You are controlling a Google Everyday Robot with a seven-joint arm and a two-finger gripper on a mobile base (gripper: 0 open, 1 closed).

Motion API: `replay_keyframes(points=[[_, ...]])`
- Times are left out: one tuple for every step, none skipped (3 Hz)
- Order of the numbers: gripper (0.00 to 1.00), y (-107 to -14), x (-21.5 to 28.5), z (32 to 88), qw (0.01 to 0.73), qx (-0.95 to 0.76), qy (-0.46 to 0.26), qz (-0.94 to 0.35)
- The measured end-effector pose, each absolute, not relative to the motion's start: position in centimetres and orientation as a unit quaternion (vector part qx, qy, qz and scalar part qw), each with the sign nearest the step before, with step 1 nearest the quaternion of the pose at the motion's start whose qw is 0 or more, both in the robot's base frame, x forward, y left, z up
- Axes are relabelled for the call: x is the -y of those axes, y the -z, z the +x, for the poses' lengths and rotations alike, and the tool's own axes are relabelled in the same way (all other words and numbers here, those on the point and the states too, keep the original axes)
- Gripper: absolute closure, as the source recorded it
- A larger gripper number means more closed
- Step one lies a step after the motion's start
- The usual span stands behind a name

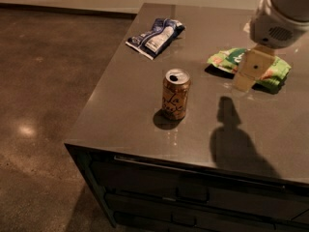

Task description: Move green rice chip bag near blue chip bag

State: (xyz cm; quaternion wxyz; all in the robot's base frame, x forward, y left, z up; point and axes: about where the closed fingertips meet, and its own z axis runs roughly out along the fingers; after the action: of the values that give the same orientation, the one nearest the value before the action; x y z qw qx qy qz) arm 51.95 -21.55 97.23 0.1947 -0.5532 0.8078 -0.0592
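The green rice chip bag [226, 60] lies flat on the right part of the dark tabletop [125, 105]. The blue chip bag [156, 36] lies near the table's far left corner, well apart from the green bag. My gripper [247, 77] hangs from the white wrist [282, 14] at the upper right. It is over the middle of the green bag and covers part of it. It does not touch the bag.
A tan soda can [175, 94] stands upright in the middle of the table, between the two bags and nearer the front. The table's left edge and front edge drop to a dark floor [38, 105]. Drawers run below the front edge.
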Motion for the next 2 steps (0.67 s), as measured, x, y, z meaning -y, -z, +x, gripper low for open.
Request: replay_keyframes(points=[[0.0, -96.2, 22.7, 55.4, 0.197, -0.82, 0.071, -0.532], [0.0, -94.7, 24.3, 58.5, 0.191, -0.831, 0.075, -0.518]])
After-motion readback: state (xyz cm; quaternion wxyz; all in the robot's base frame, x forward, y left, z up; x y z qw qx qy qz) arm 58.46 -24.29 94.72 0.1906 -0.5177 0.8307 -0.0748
